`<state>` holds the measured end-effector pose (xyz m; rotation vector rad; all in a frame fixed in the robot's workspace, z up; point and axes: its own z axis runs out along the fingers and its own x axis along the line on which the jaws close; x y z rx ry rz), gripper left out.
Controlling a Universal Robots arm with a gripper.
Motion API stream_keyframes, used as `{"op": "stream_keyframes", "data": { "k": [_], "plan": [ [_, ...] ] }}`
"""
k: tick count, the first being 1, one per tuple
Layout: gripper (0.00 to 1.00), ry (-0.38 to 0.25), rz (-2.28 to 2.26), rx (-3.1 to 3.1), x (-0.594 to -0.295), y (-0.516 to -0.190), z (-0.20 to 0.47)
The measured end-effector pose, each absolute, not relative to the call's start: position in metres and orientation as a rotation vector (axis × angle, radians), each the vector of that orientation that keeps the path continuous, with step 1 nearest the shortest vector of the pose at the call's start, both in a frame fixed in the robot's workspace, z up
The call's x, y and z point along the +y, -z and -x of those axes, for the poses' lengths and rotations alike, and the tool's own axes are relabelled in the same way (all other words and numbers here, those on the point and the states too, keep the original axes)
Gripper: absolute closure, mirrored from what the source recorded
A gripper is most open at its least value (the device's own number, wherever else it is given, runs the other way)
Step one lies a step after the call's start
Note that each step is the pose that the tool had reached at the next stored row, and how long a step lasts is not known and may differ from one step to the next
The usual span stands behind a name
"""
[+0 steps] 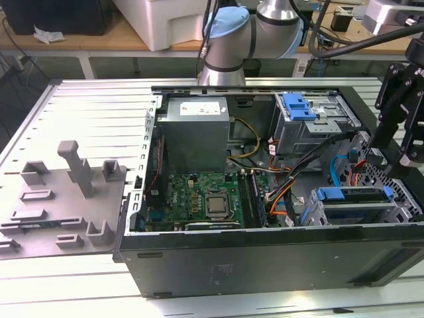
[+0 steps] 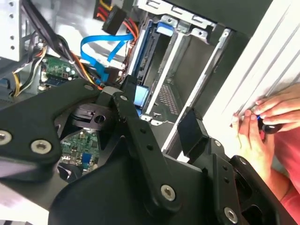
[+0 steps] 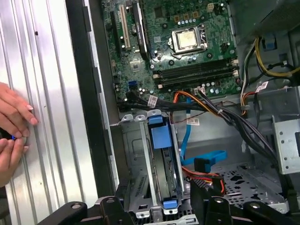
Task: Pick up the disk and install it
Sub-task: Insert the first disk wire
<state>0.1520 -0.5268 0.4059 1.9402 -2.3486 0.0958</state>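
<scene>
Setting: a slatted metal table (image 1: 86,112) in a workshop. An open computer case (image 1: 252,265) lies on its side on it, interior facing up, judged so that the arm can reach in from above.
Gripper: the gripper (image 1: 392,154) hangs over the end of the case. Its fingers stand apart with nothing between them.
Disk: the disk (image 3: 161,139) stands on edge in the drive cage (image 3: 136,154) directly beneath the gripper, its blue carrier uppermost.
Reason for position: with the case laid flat, the bay opens upward, so the carrier slides down between the cage walls.
Progress, as a judgement: the disk appears to be seated in its bay. Whether it is latched or cabled cannot be told.
Cables: a blue data cable (image 3: 211,157) and a bundle of orange and black leads (image 3: 225,117) lie just beside the cage.
Second cage: a blue latch piece (image 1: 297,106) sits atop another grey cage, farther from the gripper.
Fixture: a grey fixture (image 1: 73,192) of posts and pockets lies on the table well apart from the gripper, outside the case. It is judged to be a staging place for parts.
Person: a person's hands (image 3: 14,115) rest on the table just outside the case wall nearest the cage, pinching a small dark object that cannot be identified.
Markings: there is a white label on the power supply (image 1: 197,132) and there are white tags on the leads. The lettering cannot be made out.
</scene>
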Motion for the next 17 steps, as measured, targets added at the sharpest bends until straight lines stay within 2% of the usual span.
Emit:
{"op": "stream_keyframes", "data": {
  "k": [7,15,17],
  "plan": [
    [0.38,-0.226,-1.877,-2.278,-0.512,-0.406,-0.163],
    [0.38,-0.270,-1.846,-2.239,-0.474,-0.403,-0.175],
    [0.38,-0.299,-1.814,-2.195,-0.462,-0.401,-0.184]
  ]
}}
